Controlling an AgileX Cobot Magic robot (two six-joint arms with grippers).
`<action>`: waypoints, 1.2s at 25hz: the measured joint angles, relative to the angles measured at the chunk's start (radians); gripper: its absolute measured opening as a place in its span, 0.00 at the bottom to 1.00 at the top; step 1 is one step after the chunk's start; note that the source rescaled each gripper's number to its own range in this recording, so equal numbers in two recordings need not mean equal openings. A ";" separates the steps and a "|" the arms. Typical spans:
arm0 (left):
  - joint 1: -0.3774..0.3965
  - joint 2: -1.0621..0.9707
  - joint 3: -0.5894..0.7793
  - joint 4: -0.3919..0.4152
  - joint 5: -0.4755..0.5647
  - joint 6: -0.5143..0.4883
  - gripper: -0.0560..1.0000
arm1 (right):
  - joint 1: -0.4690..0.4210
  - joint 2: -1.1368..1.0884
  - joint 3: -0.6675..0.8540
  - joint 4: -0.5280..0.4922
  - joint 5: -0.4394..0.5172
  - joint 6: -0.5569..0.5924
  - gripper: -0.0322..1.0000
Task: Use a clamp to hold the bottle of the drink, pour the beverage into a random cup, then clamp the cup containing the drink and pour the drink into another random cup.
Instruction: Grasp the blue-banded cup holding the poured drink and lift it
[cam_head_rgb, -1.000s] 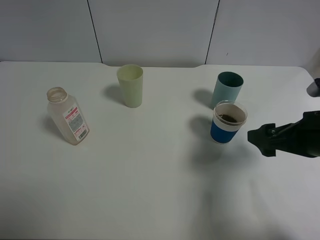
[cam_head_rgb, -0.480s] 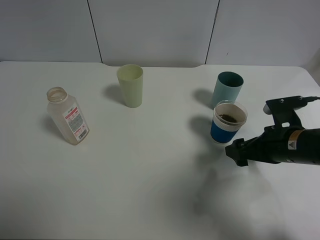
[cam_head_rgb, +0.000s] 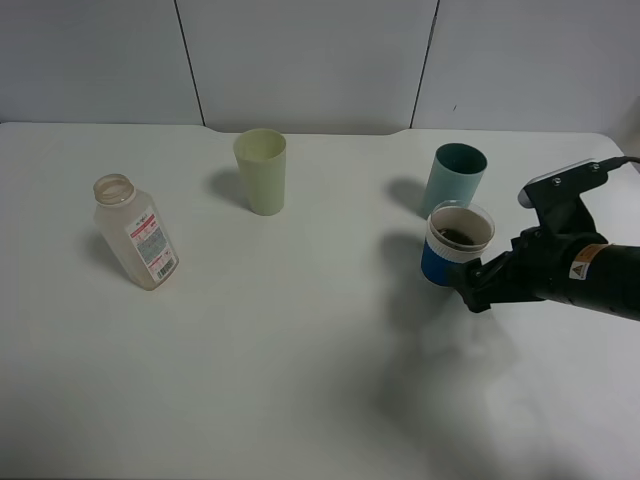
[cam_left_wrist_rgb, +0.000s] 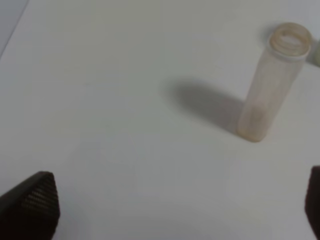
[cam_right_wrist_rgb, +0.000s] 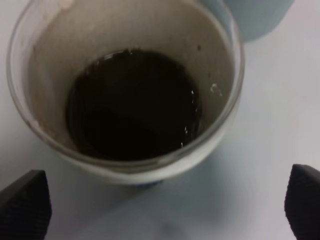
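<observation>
Blue cup (cam_head_rgb: 455, 247) with drink (cam_right_wrist_rgb: 132, 102), just ahead of right tool (cam_right_wrist_rgb: 165, 200), jaws spread

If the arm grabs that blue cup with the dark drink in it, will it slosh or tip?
Probably bottom-heavy: the blue cup holds dark drink low, well under the rim, so a gentle lift likely won't spill. Its thin rim looks like plastic, so it may flex if the right tool squeezes hard.

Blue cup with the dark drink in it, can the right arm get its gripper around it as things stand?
Probably yes. The right gripper is open beside the blue cup, which lies straight ahead of its spread fingertips with nothing between. The teal cup close behind might get brushed.
</observation>
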 joint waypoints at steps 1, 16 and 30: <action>0.000 0.000 0.000 0.000 0.000 0.000 1.00 | 0.000 0.001 0.000 0.003 -0.011 -0.010 0.81; 0.000 0.000 0.000 -0.001 0.000 0.000 1.00 | 0.000 0.157 -0.001 0.011 -0.219 -0.046 0.81; 0.000 0.000 0.000 -0.001 0.000 -0.001 1.00 | 0.000 0.307 -0.002 -0.021 -0.462 -0.099 0.76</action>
